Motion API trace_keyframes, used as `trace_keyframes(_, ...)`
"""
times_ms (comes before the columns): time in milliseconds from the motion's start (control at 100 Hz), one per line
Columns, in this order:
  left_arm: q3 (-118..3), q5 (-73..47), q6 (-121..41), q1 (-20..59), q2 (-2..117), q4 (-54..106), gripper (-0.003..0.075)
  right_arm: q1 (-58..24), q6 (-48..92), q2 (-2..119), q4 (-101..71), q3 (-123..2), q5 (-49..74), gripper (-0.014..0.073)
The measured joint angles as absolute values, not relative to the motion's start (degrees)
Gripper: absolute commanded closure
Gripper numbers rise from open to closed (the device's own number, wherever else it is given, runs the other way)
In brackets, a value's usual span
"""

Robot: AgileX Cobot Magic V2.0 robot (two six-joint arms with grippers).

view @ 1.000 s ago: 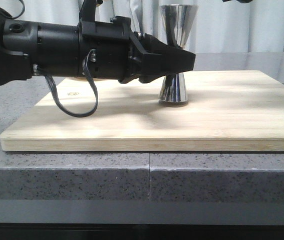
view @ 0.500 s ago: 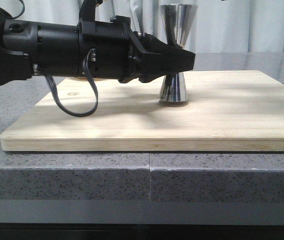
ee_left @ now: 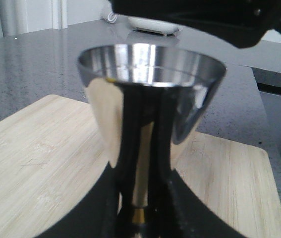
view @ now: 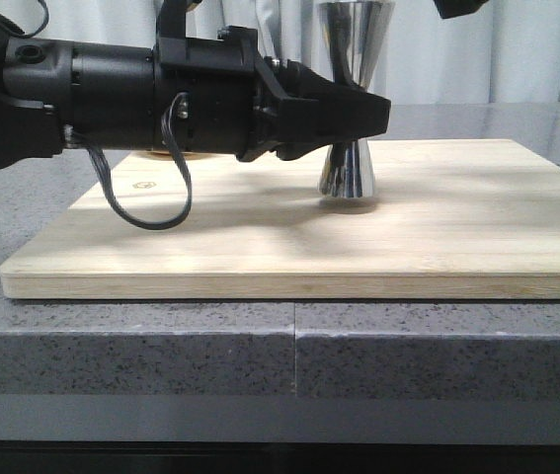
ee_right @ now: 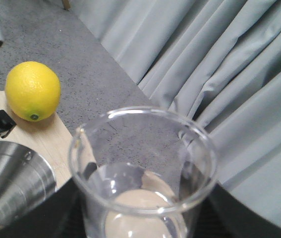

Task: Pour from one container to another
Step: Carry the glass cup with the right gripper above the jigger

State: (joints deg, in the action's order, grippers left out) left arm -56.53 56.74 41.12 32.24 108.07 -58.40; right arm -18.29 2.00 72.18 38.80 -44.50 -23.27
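Your front view hides the narrow waist of the shiny steel hourglass-shaped jigger (view: 351, 99) behind the black left gripper (view: 359, 111). The top edge cuts off the right arm. In the right wrist view, the clear glass beaker (ee_right: 142, 168) runs off the frame, and the jigger's bowl shows only partly, blurred.

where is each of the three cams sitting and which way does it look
Front view: low at the table edge, facing forward over the wooden board; shows the left arm, its left pincer at the jigger waist.
Left wrist view: on the left arm, looking along its fingers at the jigger.
Right wrist view: on the right arm, raised, looking down into the beaker in the right pincer, towards the lemon and curtain.
Shared: the jigger shows in all three.
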Motion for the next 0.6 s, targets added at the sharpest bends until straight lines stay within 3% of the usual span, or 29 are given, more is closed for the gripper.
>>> trace_keyframes(600,-56.5,57.9,41.8,32.2,108.1,-60.4,0.0741,-18.3,2.0,72.2,44.5,-48.1,-19.9,0.0374)
